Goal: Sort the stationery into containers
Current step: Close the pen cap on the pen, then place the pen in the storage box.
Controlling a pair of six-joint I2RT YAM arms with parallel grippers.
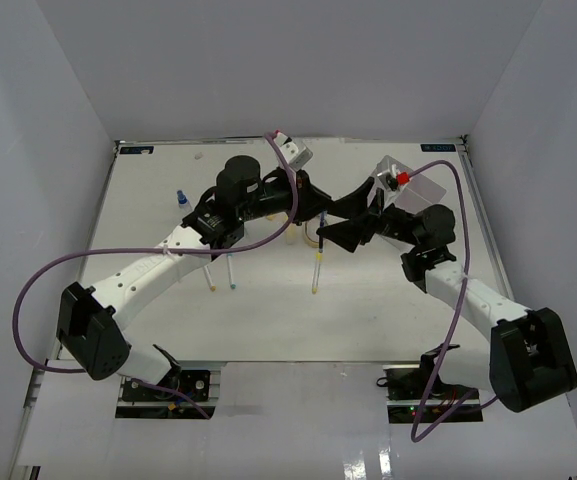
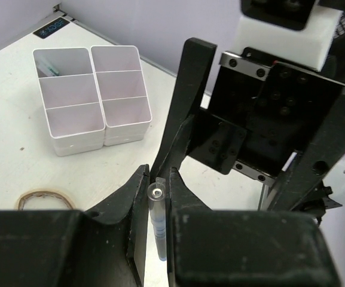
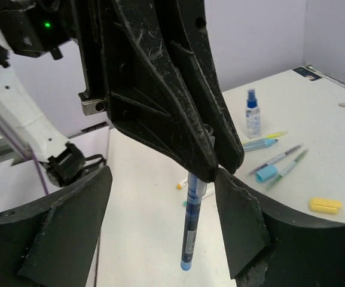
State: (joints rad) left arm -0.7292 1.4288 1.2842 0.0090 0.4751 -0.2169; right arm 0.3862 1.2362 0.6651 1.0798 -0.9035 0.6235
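Here our left end effector (image 2: 157, 179) pinches a blue pen (image 3: 191, 230). At three o'clock, our right end effector (image 3: 163, 179) stands spread around it.

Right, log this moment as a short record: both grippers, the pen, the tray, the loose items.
left gripper: shut on pen, gripping its top end
right gripper: open, one finger on each side of pen, clear of it
pen: blue, upright, hanging below the left gripper
tray: white, six compartments in view; one green-tipped item in a far corner one, the rest look empty
on table: bottle, loose pens, yellow block, band
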